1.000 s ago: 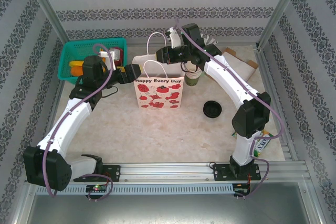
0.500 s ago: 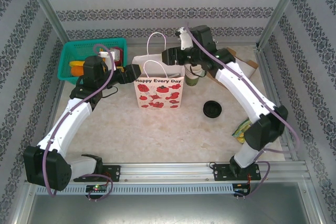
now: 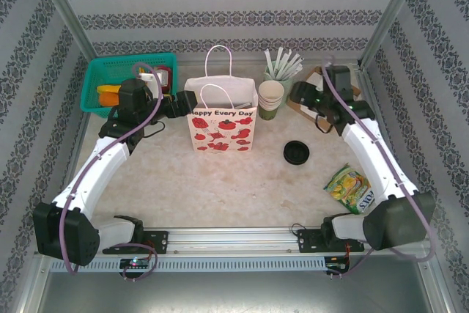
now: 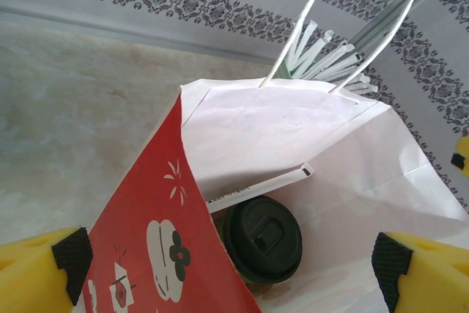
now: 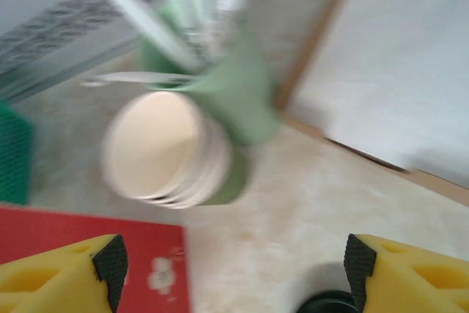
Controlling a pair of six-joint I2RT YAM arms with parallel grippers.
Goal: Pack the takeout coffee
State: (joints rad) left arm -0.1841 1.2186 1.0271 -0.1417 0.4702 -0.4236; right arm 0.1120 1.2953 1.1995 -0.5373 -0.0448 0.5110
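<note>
The takeout coffee [image 4: 262,238], black lid up, stands inside the paper gift bag [image 3: 222,124], whose white inner wall [image 4: 293,137] and red front panel [image 4: 157,232] show in the left wrist view. A white wrapped stick [image 4: 256,187] lies beside the cup. My left gripper [image 3: 187,102] [image 4: 231,273] is open at the bag's left edge, its fingers to the left of the bag mouth and touching nothing. My right gripper [image 3: 293,93] [image 5: 234,265] hangs open and empty to the right of the bag, near the stack of lidless cups [image 3: 270,97] [image 5: 157,144].
A green holder of stirrers [image 3: 282,67] [image 5: 234,93] stands behind the cup stack. A loose black lid lies right of the bag, with a snack packet [image 3: 350,187] nearer the right edge. A green basket [image 3: 110,71] sits back left and flat cardboard [image 3: 343,87] [image 5: 396,64] back right.
My right gripper has pulled back from above the bag to the right, past the cup stack, with its jaws opening. The left arm and the bag have stayed still.
</note>
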